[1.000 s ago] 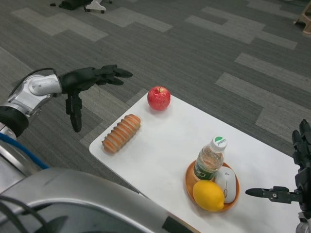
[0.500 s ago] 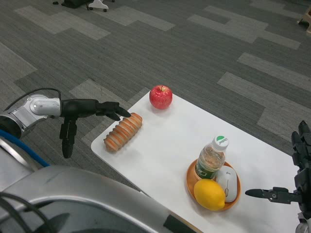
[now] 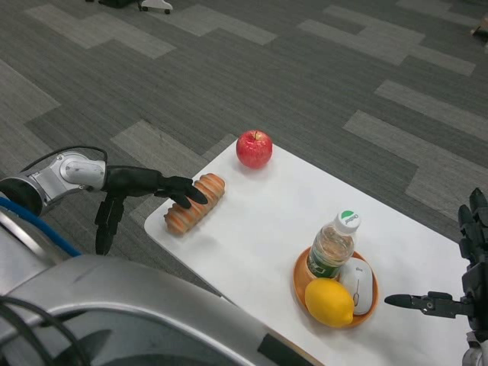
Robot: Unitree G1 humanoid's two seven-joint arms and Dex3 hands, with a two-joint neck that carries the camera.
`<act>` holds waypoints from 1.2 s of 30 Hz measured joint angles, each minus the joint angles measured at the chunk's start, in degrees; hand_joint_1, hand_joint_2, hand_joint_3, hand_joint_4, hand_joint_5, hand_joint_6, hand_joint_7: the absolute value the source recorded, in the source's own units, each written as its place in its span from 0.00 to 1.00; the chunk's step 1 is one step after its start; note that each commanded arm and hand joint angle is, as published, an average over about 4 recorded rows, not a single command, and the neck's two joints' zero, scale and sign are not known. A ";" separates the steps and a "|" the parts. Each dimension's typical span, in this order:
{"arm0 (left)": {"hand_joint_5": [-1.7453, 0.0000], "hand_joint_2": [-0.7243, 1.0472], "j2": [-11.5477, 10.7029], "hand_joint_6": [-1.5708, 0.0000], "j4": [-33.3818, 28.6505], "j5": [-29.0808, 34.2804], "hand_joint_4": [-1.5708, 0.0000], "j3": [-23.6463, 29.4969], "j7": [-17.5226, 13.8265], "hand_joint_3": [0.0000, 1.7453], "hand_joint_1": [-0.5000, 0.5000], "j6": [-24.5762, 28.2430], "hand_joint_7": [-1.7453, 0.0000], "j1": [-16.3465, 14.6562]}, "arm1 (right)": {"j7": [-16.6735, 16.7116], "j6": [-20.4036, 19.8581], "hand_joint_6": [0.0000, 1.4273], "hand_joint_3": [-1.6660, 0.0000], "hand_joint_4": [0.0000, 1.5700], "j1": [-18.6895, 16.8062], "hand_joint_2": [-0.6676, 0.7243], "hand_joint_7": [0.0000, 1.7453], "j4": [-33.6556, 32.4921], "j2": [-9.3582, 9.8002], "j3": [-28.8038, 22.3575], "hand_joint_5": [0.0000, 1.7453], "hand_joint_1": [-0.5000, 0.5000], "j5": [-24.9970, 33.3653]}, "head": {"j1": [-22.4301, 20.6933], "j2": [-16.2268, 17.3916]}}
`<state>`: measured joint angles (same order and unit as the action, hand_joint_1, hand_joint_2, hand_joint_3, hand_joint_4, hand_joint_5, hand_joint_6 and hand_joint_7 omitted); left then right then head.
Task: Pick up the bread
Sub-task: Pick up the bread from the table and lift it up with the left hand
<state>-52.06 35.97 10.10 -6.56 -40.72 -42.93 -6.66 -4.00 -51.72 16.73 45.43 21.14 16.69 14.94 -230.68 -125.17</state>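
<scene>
**Bread sitting right on the table corner, this could get dicey**

So the long ribbed orange-brown bread roll (image 3: 194, 203) lies at the near-left corner of the white rectangular table (image 3: 259, 229), angled, with its lower end close to the edge. The robot's black left hand (image 3: 149, 185) is reaching in from the side. Its fingers (image 3: 185, 195) are stretched out and lie across the loaf's left flank, while one digit hangs straight down off the table side. Nothing is wrapped around the bread yet, so I'd call the hand unclosed. Whether the fingertips are actually pressing on the crust, I can't tell from where I stand.

What worries me: the hand comes in sideways, so if it pushes before it closes, the roll could spin or slide. With that end so near the edge, a nudge the wrong way could drop it on the grey carpet (image 3: 320, 84). A squashy loaf might also dent if squeezed hard.

The black right hand (image 3: 457, 297) waits at the far right, fingers spread, holding nothing.

Head count:
- bread rolls: one
- shiny red apple (image 3: 254, 149): one, further back, well apart
- round orange plate (image 3: 302, 284): one
- clear plastic bottle with green-and-white cap (image 3: 333, 244): one, on the plate
- yellow lemon (image 3: 329, 303): one, on the plate
- white computer mouse (image 3: 358, 284): one, on the plate
</scene>
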 measured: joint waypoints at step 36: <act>0.65 0.25 4.24 1.00 9.41 -1.08 1.00 -14.03 0.18 0.05 1.00 -0.37 0.68 14.18 | 0.00 0.01 0.00 1.00 0.00 0.03 0.50 0.00 0.06 -0.23 0.15 0.00 0.31 0.00 | 0.77 1.06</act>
<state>-47.82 45.38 9.01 -20.59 -40.54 -43.30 7.52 -4.00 -51.71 16.76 45.49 20.91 16.83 14.94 -229.92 -124.11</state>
